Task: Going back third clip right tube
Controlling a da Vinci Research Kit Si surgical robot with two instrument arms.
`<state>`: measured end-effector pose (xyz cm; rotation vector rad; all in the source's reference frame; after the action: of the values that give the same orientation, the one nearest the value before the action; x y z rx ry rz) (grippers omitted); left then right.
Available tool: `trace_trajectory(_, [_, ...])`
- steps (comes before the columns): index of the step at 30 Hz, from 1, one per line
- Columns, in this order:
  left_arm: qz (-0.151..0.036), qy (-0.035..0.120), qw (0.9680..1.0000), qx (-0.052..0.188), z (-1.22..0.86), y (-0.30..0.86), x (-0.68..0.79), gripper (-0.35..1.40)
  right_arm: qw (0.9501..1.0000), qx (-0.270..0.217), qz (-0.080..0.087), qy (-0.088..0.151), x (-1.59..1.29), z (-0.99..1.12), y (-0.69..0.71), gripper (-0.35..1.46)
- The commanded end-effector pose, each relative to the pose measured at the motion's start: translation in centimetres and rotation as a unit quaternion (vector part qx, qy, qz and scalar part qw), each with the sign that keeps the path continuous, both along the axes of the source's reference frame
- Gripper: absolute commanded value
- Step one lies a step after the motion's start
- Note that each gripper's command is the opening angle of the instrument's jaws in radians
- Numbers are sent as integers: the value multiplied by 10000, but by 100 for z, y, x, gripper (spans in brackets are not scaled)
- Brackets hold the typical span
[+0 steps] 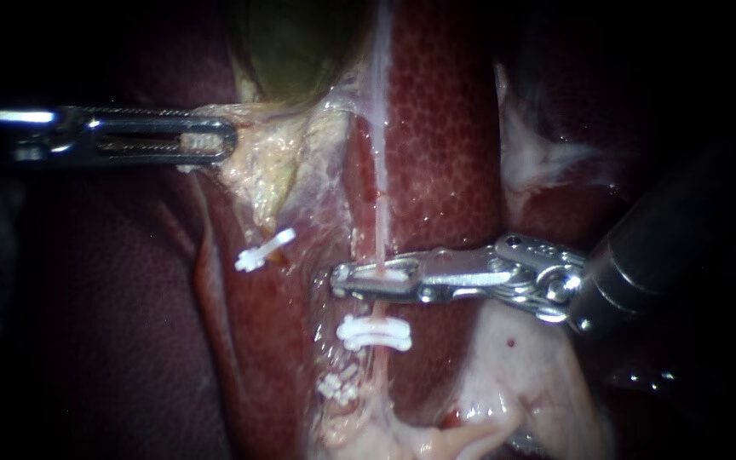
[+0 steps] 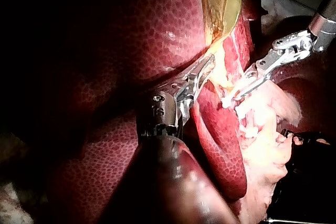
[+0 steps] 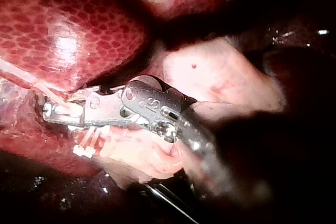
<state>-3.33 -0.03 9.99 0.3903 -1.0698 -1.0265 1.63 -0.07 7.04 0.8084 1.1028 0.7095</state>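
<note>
Evidently the clip [image 1: 382,274] on the right tube [image 1: 380,213] is clamped in the right instrument [image 1: 340,281]'s claw; release, then withdrawal, seems needed. The gallbladder [image 1: 296,51] is gripped by the left instrument [image 1: 228,141]'s claw.

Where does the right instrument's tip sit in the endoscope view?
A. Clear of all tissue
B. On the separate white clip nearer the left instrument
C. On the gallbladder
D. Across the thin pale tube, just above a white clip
D: the right instrument lies across the thin pale tube, and a white clip sits on that same tube just below it.
</note>
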Motion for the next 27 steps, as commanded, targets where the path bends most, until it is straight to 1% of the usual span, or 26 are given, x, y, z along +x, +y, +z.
trace_trajectory(1, [-1, 0, 10000, -2, 0, 0, 0, -11, 10000, 21, 9, 16, 1, 0, 0, -35])
trace_trajectory(5, [-1, 0, 10000, -2, 0, 0, 0, -11, 10000, 77, 17, -6, 0, 0, 0, -35])
trace_trajectory(9, [-1, 0, 10000, -2, 0, 0, 0, -11, 9990, 407, 61, -150, 0, -1, -1, -35])
trace_trajectory(11, [-1, 0, 10000, -2, 0, 0, 0, -11, 9988, 462, 71, -172, 0, -1, -1, -35])
trace_trajectory(15, [-1, 0, 10000, -2, 0, 0, 0, -11, 9987, 472, 67, -186, -1, -3, 2, -35])
trace_trajectory(16, [0, -1, 10000, -2, 0, 0, 0, -11, 9995, 286, 16, -139, -2, -4, 4, -35])
trace_trajectory(17, [0, -1, 10000, -2, 0, 0, 1, -11, 9999, 127, -14, -87, -2, -5, 6, -20])
trace_trajectory(18, [0, -1, 10000, -2, 0, 0, 1, -11, 9999, 104, 0, -60, -1, -5, 8, 1])
trace_trajectory(19, [0, -1, 10000, -2, 0, 0, 1, -11, 9999, 107, 24, -40, 1, -4, 9, 30])
trace_trajectory(20, [0, -1, 10000, -2, 0, 0, 1, -11, 10000, 68, 47, -40, 1, -4, 9, 46])
trace_trajectory(24, [0, -1, 10000, -2, 0, 0, 1, -11, 9989, -435, 116, -88, 2, -2, 7, 60])
trace_trajectory(26, [0, -1, 10000, -2, 0, 0, 1, -11, 9975, -706, 9, -33, -2, -3, 7, 60])
trace_trajectory(27, [0, -1, 10000, -2, 0, 0, 1, -11, 9971, -755, -24, -12, -4, -3, 8, 60])
